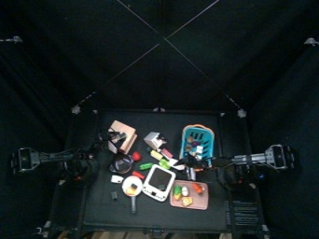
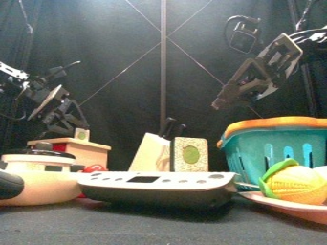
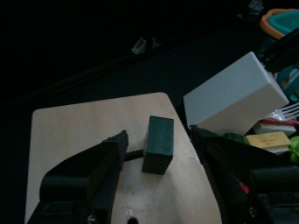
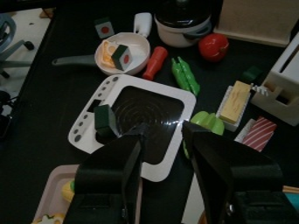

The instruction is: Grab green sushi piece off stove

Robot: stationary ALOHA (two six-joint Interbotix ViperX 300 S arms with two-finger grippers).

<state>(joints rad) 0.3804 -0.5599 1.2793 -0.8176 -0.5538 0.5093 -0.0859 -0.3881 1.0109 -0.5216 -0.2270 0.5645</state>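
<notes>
The white stove [image 4: 140,118] with a dark round burner mark lies below my right gripper [image 4: 163,144], which is open and empty above it. The green sushi piece [image 4: 107,119] sits on the stove's edge, just off one jaw. In the front view the stove [image 2: 160,183] is near and the sushi piece [image 2: 190,153] stands upright on it, with the right gripper [image 2: 231,100] high above and to the right. My left gripper [image 3: 158,136] is open over a pale wooden board [image 3: 82,149], its jaws on either side of a dark green block [image 3: 158,147].
A teal basket [image 2: 274,144] stands right of the stove. A small pan [image 4: 121,54], a red tomato [image 4: 212,45], a green pod [image 4: 184,75] and a salmon sushi [image 4: 257,134] lie around the stove. A white box [image 3: 233,92] stands beside the wooden board.
</notes>
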